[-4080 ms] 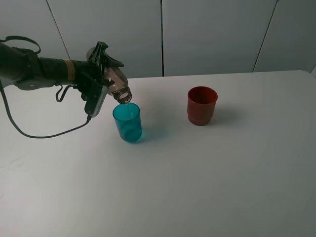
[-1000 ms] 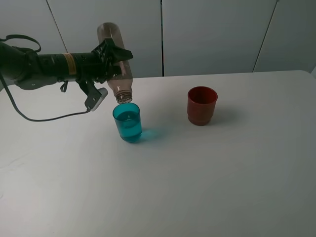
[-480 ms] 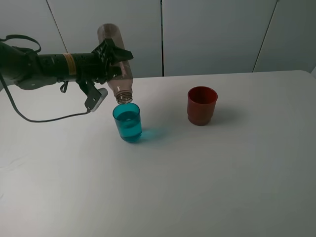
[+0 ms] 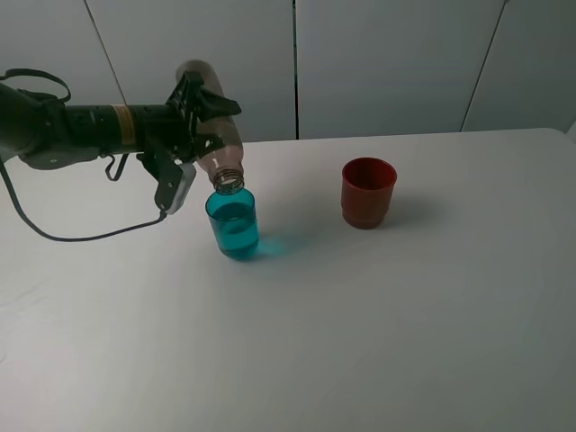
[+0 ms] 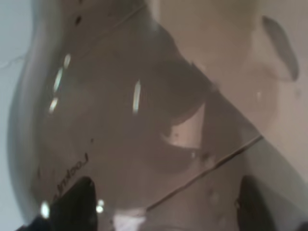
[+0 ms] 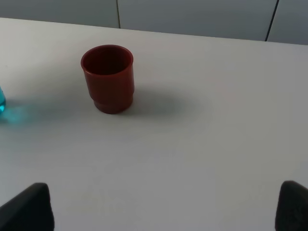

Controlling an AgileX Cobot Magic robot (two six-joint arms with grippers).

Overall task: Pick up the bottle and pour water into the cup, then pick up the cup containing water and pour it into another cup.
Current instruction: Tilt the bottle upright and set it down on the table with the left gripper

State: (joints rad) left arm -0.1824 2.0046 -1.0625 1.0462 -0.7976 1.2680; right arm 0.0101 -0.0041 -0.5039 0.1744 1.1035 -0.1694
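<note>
At the far left of the white table [image 4: 405, 324], read as a clock face from the high camera with twelve toward the wall, the left gripper [image 4: 203, 120] is clamped tight around the body of the tall clear grey-tinted plastic bottle [image 4: 224, 156]. The bottle is off the table and tipped neck-down. Its uncapped mouth is just above the far rim of the translucent teal-blue plastic tumbler [image 4: 233, 229], which stands at about ten o'clock from the table's middle. The wrist camera shows little besides the bottle's wall [image 5: 144, 120] pressed between the dark fingertips.

We see water standing well up inside the tumbler, and we cannot make out any stream falling from the neck. We judge the first pour to be at or near its end.

The opaque dark-red plastic cup with the stepped base [image 4: 367, 192] stands upright and well apart at the tumbler's three o'clock. We cannot tell whether anything is in it. The right gripper [image 6: 161, 209] is open and holds nothing, with its two fingertips spread wide at the edges of its own view, facing the red cup.

Next we think the bottle needs righting and setting down clear of both cups. The tumbler then wants a steady grip around its smooth sides, a level carry toward three o'clock, and a slow tilt over the red rim.
</note>
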